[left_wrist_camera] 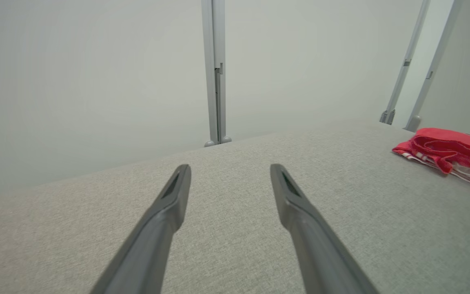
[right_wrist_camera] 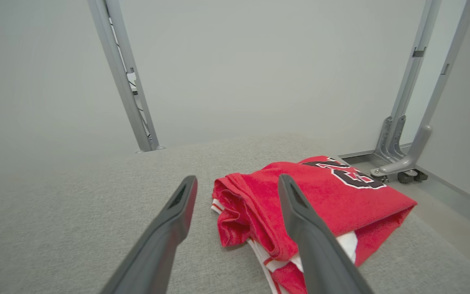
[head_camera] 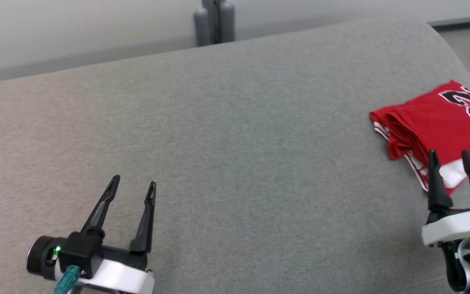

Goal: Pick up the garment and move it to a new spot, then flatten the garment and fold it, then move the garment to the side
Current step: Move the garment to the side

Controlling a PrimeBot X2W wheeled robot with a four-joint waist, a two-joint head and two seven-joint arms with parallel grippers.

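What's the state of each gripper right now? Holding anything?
Left gripper: jaws open, holding nothing.
Right gripper: jaws open, holding nothing; the folded red garment lies just in front of it.

Garment (head_camera: 435,122): red sports jersey, folded into compact multi-layer bundle. Top face fairly flat, black numerals with white outline toward far right end, partly cut off by head view's edge. Red-and-white striped trim along left and near edges. White patch of inner fabric peeks out at near edge. Left end bunched in soft rolled folds. Lies on grey fabric surface (head_camera: 235,143), far right side, close to its rounded right edge.
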